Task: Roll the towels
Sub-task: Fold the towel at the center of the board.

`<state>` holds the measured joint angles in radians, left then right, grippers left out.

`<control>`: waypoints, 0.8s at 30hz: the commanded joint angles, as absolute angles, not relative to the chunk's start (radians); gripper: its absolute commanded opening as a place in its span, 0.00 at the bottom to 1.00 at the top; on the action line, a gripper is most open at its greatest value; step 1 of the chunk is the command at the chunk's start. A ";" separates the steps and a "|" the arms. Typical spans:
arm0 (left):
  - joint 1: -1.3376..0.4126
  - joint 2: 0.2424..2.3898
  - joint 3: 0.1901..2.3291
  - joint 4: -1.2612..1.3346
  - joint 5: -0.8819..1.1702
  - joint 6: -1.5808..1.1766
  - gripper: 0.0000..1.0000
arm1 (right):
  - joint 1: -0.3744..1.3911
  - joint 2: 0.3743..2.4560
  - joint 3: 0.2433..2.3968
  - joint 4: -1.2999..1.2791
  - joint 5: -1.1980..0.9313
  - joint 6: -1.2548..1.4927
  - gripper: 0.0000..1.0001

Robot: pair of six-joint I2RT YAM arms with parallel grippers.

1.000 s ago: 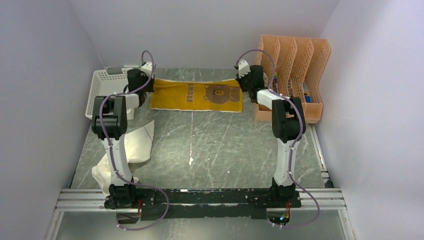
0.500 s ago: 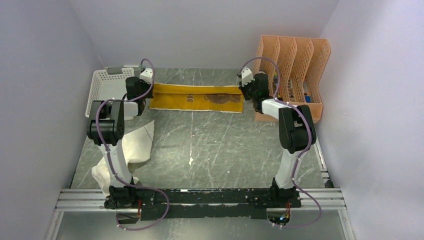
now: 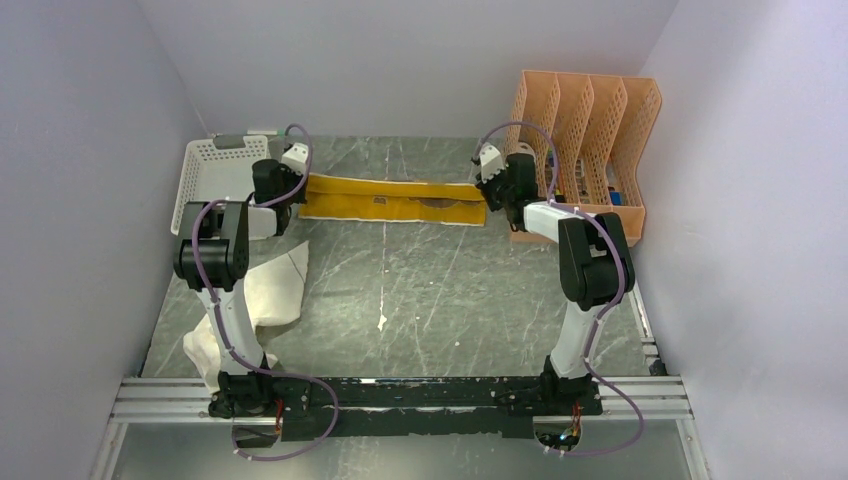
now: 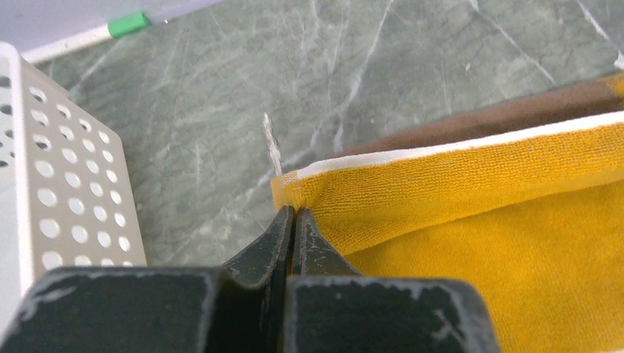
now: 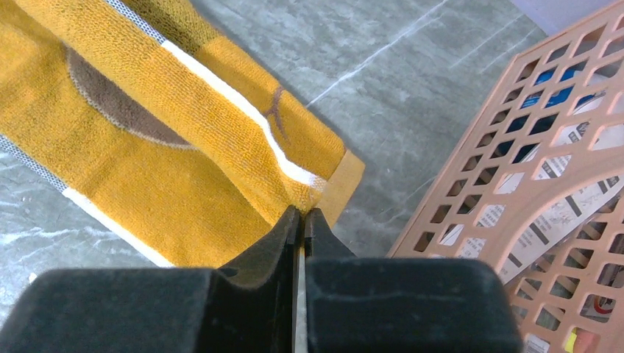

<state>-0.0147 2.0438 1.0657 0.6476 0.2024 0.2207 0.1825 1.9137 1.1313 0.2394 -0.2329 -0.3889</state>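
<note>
The mustard-yellow and brown towel (image 3: 392, 197) lies at the back of the table, its far edge folded forward over itself. My left gripper (image 3: 292, 190) is shut on its far left corner (image 4: 294, 193). My right gripper (image 3: 487, 190) is shut on its far right corner (image 5: 313, 193). Both corners are lifted a little off the table. The cream-white towel (image 3: 262, 300) lies crumpled at the near left, partly behind the left arm.
A white perforated basket (image 3: 205, 180) stands at the back left, close to my left gripper, and shows in the left wrist view (image 4: 51, 184). An orange file rack (image 3: 590, 140) stands at the back right, next to my right gripper, and shows in the right wrist view (image 5: 537, 184).
Both grippers have pulled the yellow towel's far edge up and toward me. The towel now looks narrower, and its bear picture is mostly folded under.
</note>
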 commanded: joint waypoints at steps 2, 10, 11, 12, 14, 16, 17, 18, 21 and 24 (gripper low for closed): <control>-0.005 1.983 1.008 0.699 0.220 0.249 0.07 | 0.183 1.876 1.108 0.201 -0.230 -0.419 0.01; -0.003 1.940 1.003 0.666 0.235 0.261 0.07 | 0.188 1.858 1.086 0.155 -0.236 -0.433 0.01; -0.001 1.938 1.003 0.662 0.233 0.261 0.07 | 0.189 1.853 1.079 0.157 -0.236 -0.432 0.01; 0.001 1.938 1.003 0.659 0.234 0.259 0.07 | 0.189 1.848 1.073 0.160 -0.238 -0.429 0.01; 0.000 1.940 1.004 0.650 0.243 0.256 0.07 | 0.191 1.844 1.065 0.160 -0.243 -0.425 0.02; 0.001 1.943 1.006 0.642 0.257 0.250 0.07 | 0.194 1.844 1.063 0.152 -0.243 -0.419 0.04; 0.001 1.945 1.006 0.639 0.266 0.247 0.07 | 0.195 1.846 1.063 0.147 -0.243 -0.417 0.05; 0.001 1.946 1.006 0.636 0.273 0.244 0.07 | 0.196 1.848 1.062 0.144 -0.240 -0.415 0.09; 0.000 1.941 1.012 0.621 0.281 0.244 0.27 | 0.198 1.851 1.065 0.148 -0.197 -0.403 0.25; 0.002 1.911 1.011 0.606 0.300 0.256 0.63 | 0.199 1.833 1.061 0.188 -0.157 -0.384 0.38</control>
<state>-0.0071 1.9617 1.0046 0.6220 0.2455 0.2424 0.1940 1.8706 1.0706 0.1501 -0.2176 -0.4034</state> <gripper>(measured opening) 0.424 0.311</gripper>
